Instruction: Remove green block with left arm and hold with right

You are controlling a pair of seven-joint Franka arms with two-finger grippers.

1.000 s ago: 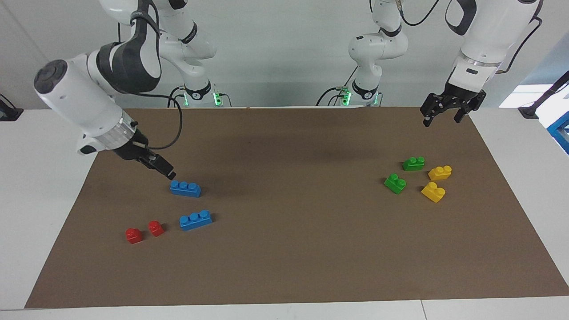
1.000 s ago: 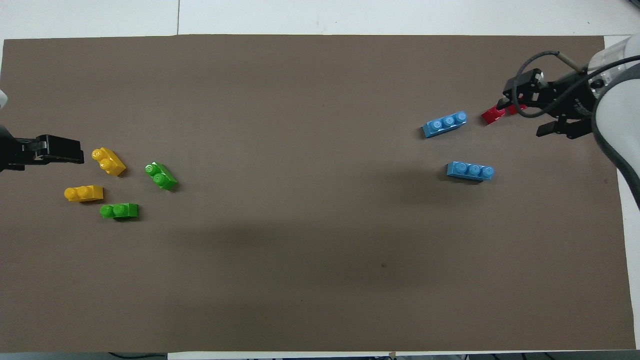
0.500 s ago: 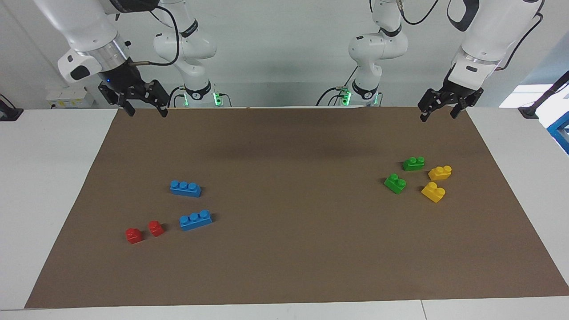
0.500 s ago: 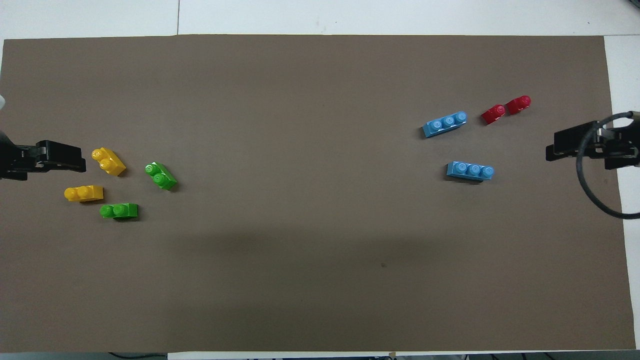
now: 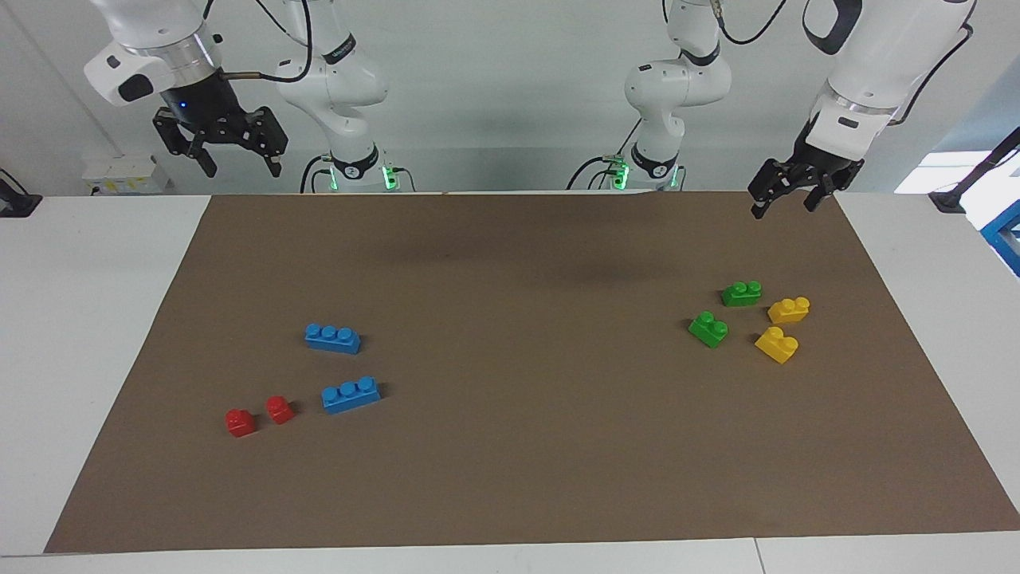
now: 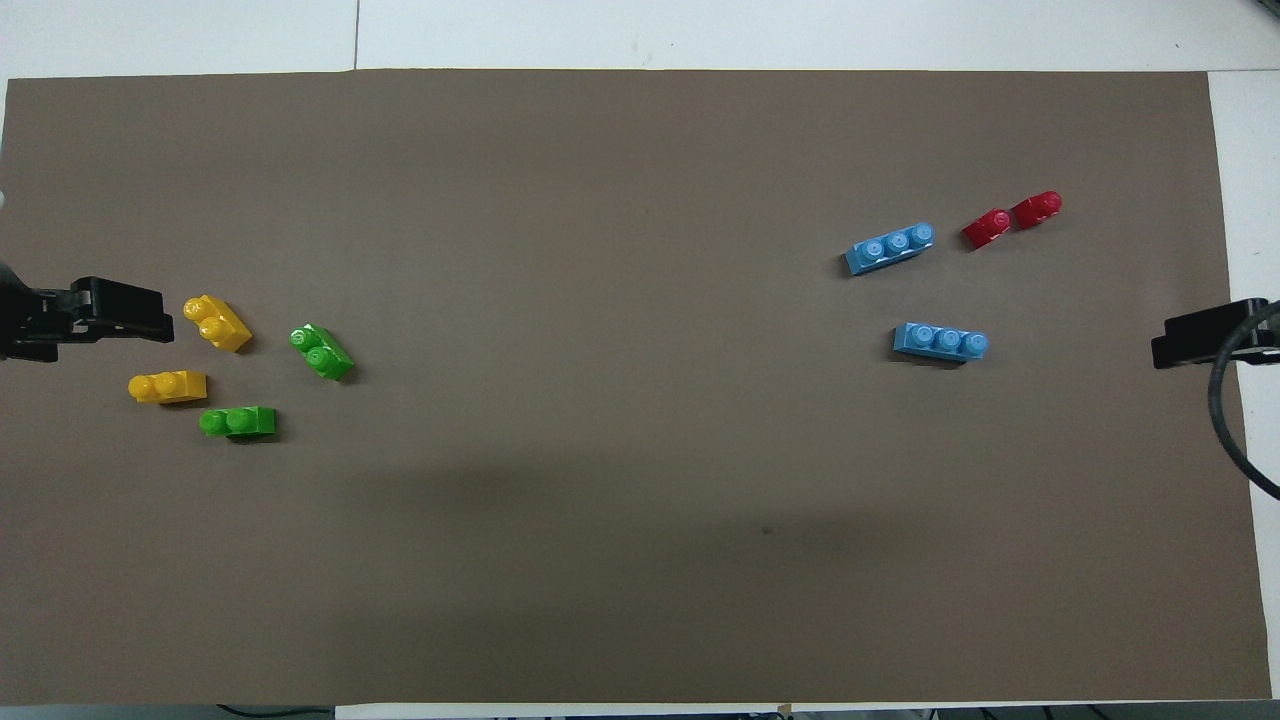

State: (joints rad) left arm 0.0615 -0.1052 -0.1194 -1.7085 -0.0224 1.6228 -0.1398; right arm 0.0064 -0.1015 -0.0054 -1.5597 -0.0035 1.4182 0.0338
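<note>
Left end effector [image 5: 782, 198] is up in the air over the brown mat at the left arm's end of the surface [image 5: 80, 319], fingers spread, gripping nothing. In the overhead view its tip [image 6: 120, 312] shows just beside a yellow brick.

Right end effector [image 5: 221, 151] is raised high at the right arm's end, above the mat, fingers apart, empty. Overhead view shows only its tip [image 6: 1205, 338] at the mat's edge.

Two green blocks, both lying on the mat at the left arm's end, untouched:
- green block A [image 5: 741, 293] [image 6: 238, 422], nearer the robots, studs up.
- green block B [image 5: 708, 328] [image 6: 321, 351], farther from the robots and more toward the mat's middle, set at an angle.

Two yellow bricks [image 5: 789, 309] [image 5: 777, 344] sit just beside the green pair, toward the mat's edge; all four are apart from one another.

Right arm's end of the mat: two blue three-stud bricks [image 5: 332, 338] [image 5: 351, 395], near each other, not touching. Two small red bricks [image 5: 240, 422] [image 5: 279, 409] sit close together beside the blue brick that lies farther from the robots; can't tell whether the reds touch.
</note>
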